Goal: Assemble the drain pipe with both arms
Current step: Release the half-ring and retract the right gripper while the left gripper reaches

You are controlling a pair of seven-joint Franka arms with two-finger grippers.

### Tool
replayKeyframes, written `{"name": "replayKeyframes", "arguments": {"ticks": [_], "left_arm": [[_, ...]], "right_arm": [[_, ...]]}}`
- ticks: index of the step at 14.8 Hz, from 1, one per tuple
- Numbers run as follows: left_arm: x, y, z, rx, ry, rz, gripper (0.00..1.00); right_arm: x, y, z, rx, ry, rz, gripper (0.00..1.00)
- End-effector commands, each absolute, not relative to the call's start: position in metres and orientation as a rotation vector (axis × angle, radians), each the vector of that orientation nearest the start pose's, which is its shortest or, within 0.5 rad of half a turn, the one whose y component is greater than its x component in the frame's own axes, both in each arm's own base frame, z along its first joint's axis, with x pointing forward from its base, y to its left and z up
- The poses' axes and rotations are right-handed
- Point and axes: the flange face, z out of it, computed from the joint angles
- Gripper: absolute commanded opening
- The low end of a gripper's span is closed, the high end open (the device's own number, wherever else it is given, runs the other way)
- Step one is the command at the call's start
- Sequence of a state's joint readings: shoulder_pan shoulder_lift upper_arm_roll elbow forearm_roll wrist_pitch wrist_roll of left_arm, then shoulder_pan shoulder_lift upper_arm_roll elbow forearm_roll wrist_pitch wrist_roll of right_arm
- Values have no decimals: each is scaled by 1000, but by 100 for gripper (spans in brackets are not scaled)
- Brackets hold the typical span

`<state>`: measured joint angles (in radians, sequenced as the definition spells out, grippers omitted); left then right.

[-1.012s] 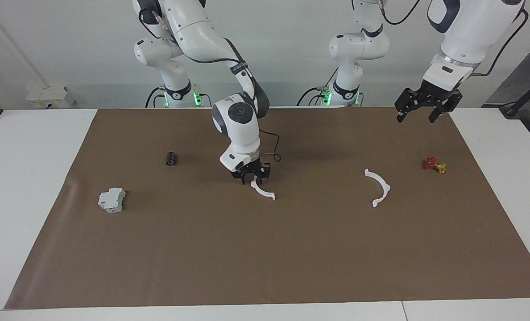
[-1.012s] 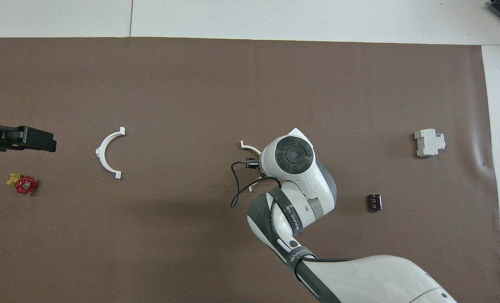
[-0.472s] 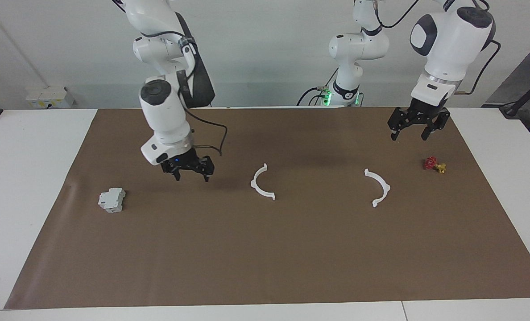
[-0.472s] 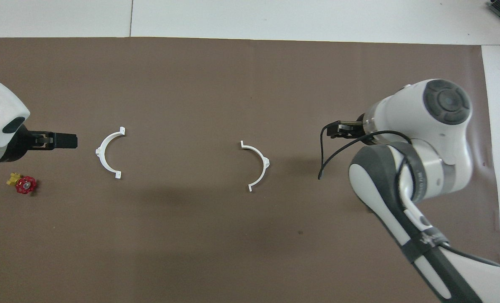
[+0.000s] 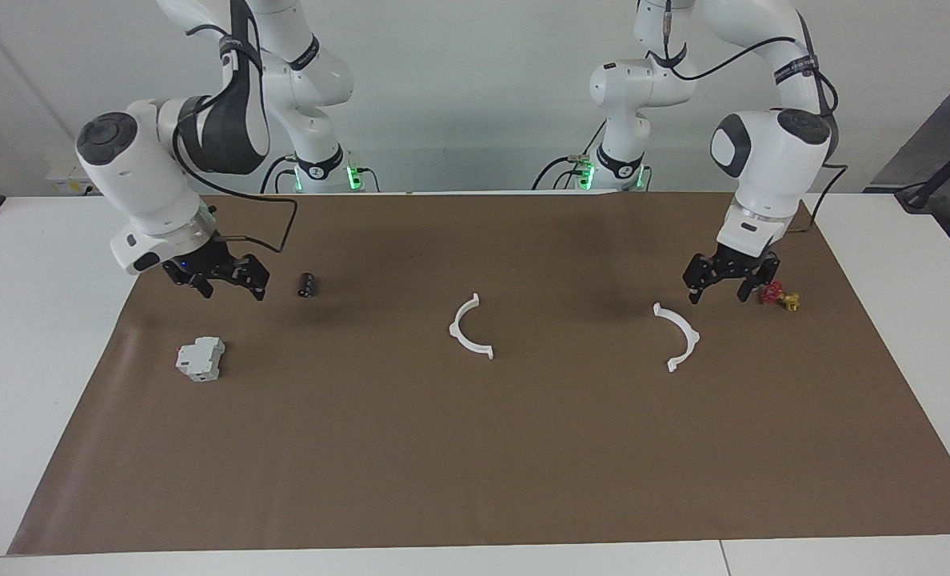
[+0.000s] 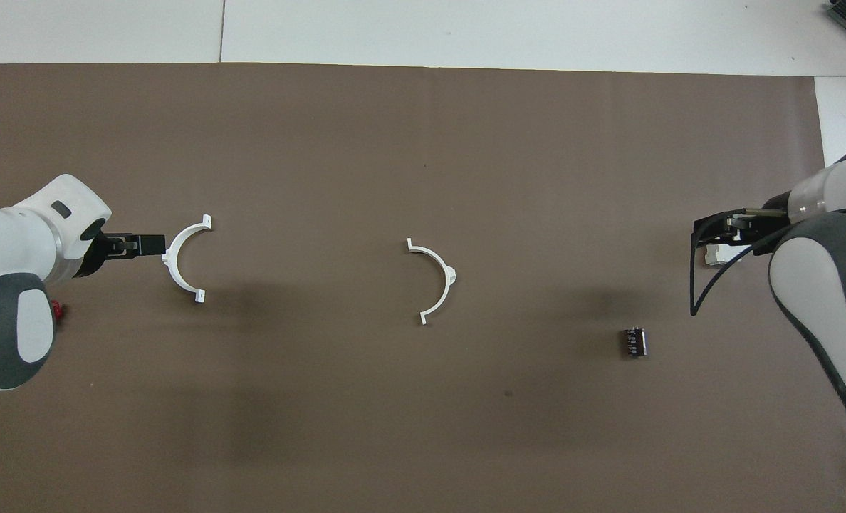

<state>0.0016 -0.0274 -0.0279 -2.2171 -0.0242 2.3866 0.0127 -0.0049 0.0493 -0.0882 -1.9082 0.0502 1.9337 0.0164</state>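
Note:
The drain pipe lies as two separate white half-circle arcs on the brown mat. One arc lies at the middle of the mat. The other arc lies toward the left arm's end. My left gripper is open and empty, raised over the mat between that arc and a red valve, apart from the arc. My right gripper is open and empty, raised over the mat toward the right arm's end, above a grey-white block.
A small red and yellow valve sits beside the left gripper. A black cylinder and the grey-white boxy block lie toward the right arm's end. The brown mat covers most of the white table.
My right gripper has let go of the middle arc and swung away to the right arm's end. My left gripper has come down toward the other arc. Both arcs lie still.

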Motion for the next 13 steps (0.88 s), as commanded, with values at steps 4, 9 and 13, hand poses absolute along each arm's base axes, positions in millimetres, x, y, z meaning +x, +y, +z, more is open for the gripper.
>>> {"name": "replayKeyframes", "arguments": {"ticks": [4, 9, 13], "left_arm": [[546, -18, 336, -3145, -50, -306, 100], [547, -11, 322, -3145, -60, -287, 100], [547, -8, 322, -3144, -82, -282, 100]], "right_arm": [[561, -57, 575, -3191, 122, 70, 100], [549, -35, 610, -3208, 58, 112, 100], [545, -25, 605, -3208, -10, 73, 100]]}}
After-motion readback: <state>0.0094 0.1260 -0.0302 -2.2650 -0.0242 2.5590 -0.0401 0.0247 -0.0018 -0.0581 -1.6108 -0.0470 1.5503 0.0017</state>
